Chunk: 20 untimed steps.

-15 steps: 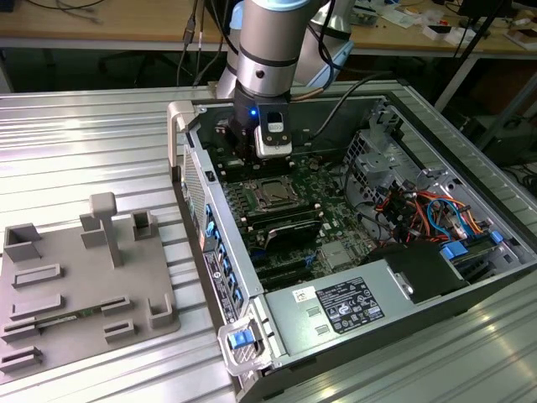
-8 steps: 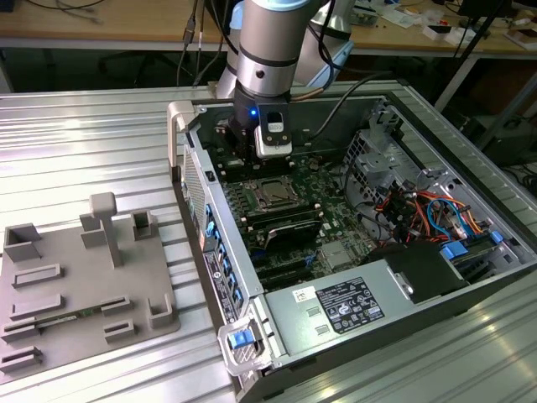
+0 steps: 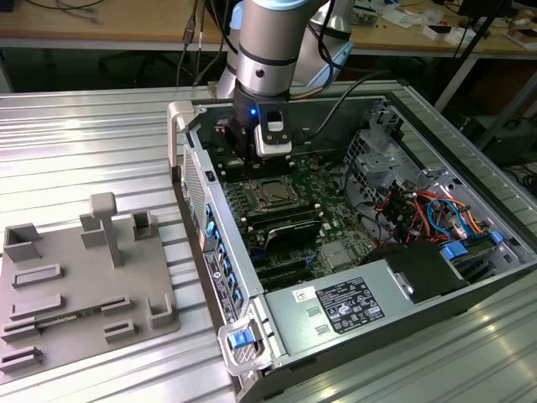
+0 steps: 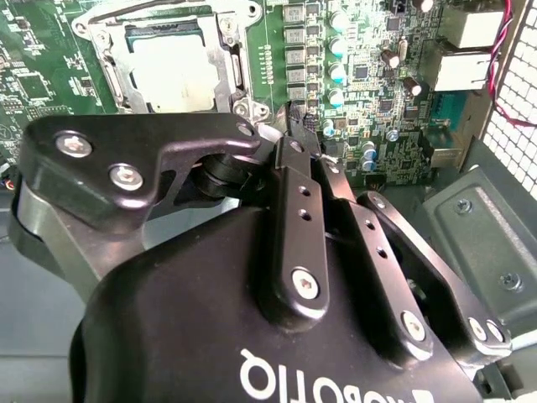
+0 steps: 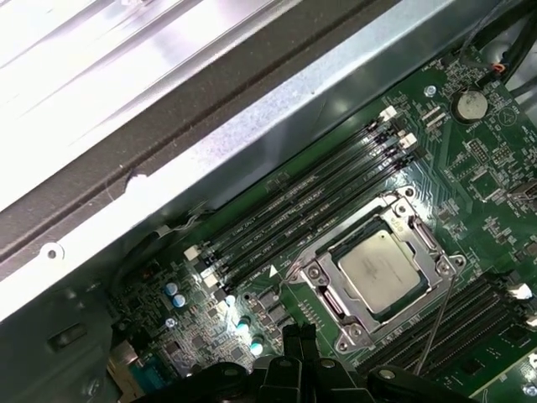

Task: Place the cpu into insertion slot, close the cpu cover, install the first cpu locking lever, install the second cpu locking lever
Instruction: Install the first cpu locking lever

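The pincer (image 4: 294, 128) hangs low over the motherboard (image 5: 487, 180) with its tips drawn together. In the exterior view the cpu (image 3: 273, 195) lies at five o'clock from it. The chip is seated in the insertion slot (image 5: 394, 309), and the cpu cover (image 5: 428, 238) is folded down around it.

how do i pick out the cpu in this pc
Look into the open computer case at the green motherboard. Beside the row of long black memory slots sits the square silvery cpu cover, and the cpu is the flat square framed inside it. Unlike the black slots and small blue-topped capacitors nearby, it is a plain dull silver-grey metal plate.
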Motion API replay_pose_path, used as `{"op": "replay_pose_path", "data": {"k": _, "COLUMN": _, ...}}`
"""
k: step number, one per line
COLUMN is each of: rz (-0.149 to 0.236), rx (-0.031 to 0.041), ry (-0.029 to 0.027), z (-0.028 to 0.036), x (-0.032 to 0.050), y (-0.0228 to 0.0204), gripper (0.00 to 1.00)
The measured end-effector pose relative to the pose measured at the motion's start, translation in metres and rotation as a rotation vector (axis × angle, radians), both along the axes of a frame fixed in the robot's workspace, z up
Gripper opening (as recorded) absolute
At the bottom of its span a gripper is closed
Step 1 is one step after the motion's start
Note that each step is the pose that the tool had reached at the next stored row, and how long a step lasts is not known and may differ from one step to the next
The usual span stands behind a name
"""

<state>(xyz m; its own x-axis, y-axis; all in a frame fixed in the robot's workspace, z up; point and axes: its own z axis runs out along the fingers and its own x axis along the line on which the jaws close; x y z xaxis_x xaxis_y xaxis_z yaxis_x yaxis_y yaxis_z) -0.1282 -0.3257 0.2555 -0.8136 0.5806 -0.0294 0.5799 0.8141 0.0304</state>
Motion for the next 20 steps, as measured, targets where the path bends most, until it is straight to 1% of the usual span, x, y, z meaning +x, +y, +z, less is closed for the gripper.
{"op": "replay_pose_path", "data": {"k": 3, "rz": 0.009, "rx": 0.0, "ry": 0.0, "z": -0.0002, "x": -0.0006, "y": 0.0011, "gripper": 0.11}}
{"op": "replay_pose_path", "data": {"k": 4, "rz": 0.017, "rx": 0.0, "ry": 0.0, "z": -0.0003, "x": -0.0007, "y": 0.0011, "gripper": 0.11}}
{"op": "replay_pose_path", "data": {"k": 6, "rz": 0.056, "rx": 0.0008, "ry": 0.0, "z": -0.0006, "x": -0.002, "y": 0.0012, "gripper": 0.11}}
{"op": "replay_pose_path", "data": {"k": 9, "rz": 0.076, "rx": 0.0051, "ry": 0.0, "z": -0.0009, "x": -0.0043, "y": 0.0014, "gripper": 0.11}}
{"op": "replay_pose_path", "data": {"k": 11, "rz": 0.096, "rx": 0.0053, "ry": 0.0002, "z": -0.0011, "x": -0.005, "y": 0.0016, "gripper": 0.11}}
{"op": "replay_pose_path", "data": {"k": 13, "rz": 0.101, "rx": 0.0054, "ry": 0.0004, "z": -0.0013, "x": -0.0052, "y": 0.0022, "gripper": 0.11}}
{"op": "replay_pose_path", "data": {"k": 18, "rz": 0.101, "rx": 0.0055, "ry": 0.0003, "z": -0.0019, "x": -0.0051, "y": 0.0058, "gripper": 0.11}}
{"op": "replay_pose_path", "data": {"k": 20, "rz": 0.101, "rx": 0.0055, "ry": 0.0003, "z": -0.0019, "x": -0.0051, "y": 0.0062, "gripper": 0.11}}
